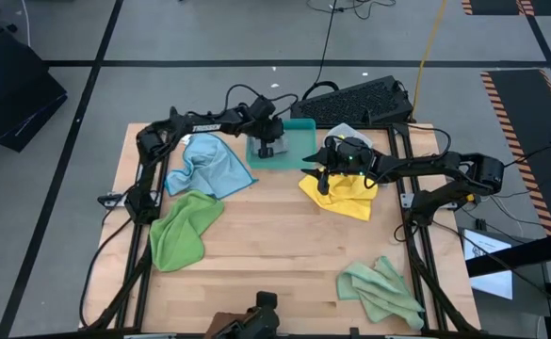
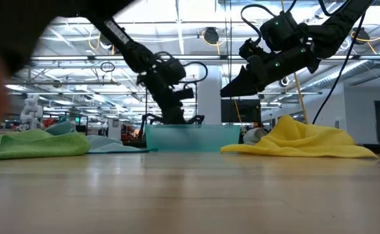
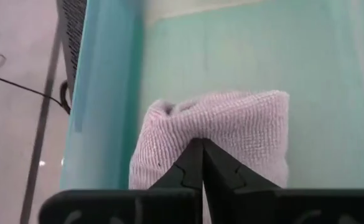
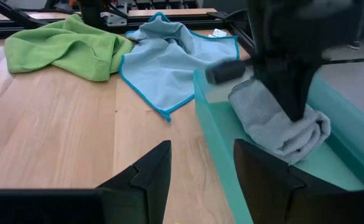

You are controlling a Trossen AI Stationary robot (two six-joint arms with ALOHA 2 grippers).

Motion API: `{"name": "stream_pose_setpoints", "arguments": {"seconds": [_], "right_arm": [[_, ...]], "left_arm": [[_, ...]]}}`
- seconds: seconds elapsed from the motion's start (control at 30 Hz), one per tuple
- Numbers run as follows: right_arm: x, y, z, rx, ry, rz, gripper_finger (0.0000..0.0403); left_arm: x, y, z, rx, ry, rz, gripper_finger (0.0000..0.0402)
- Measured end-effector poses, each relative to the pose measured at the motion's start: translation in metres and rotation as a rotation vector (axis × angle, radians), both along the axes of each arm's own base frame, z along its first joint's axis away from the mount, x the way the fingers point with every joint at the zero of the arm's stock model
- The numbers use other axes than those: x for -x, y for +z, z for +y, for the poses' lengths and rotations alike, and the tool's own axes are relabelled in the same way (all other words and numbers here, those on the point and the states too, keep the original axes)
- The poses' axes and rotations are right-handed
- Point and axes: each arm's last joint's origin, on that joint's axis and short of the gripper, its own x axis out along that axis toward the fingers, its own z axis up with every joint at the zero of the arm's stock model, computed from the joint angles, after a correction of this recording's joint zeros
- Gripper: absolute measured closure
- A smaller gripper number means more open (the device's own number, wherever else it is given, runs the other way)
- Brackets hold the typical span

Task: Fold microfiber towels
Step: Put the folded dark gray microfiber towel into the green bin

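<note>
the left claw (image 1: 267, 148) is seen clenched, its tips pressed onto a folded grey towel (image 3: 231, 134) lying inside the teal tray (image 1: 299, 141) at the desk's (image 1: 275, 254) far edge. the right claw (image 1: 323, 179) is held released above the yellow towel (image 1: 346, 196), just beside the tray. a light blue towel (image 1: 209, 165) is spread left of the tray, touching a crumpled green towel (image 1: 183, 228) nearer the front. 1 paler green towel (image 1: 379, 287) is bunched at the front right corner.

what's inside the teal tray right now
One folded grey towel lies inside the tray, with the left tool shut on it. The tray floor beneath it is covered.
</note>
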Motion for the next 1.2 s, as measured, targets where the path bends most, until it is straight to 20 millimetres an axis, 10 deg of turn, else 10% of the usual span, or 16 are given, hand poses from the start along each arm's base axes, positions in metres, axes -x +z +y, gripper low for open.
{"name": "stream_pose_setpoints", "arguments": {"seconds": [0.4,0.8,1.2], "right_arm": [[0.0,0.0,0.0,-0.017,-0.006,-0.003,0.0238],[0.0,0.0,0.0,-0.02,-0.008,-0.004,0.0238],[-0.002,0.0,0.005,-0.021,0.011,-0.004,0.0238]], "left_arm": [[-0.011,-0.017,0.003,-0.034,0.011,-0.029,0.0393],[0.017,0.022,-0.004,0.087,0.15,0.055,0.0397],[0.048,-0.006,0.012,0.189,0.141,0.275,0.0392]]}}
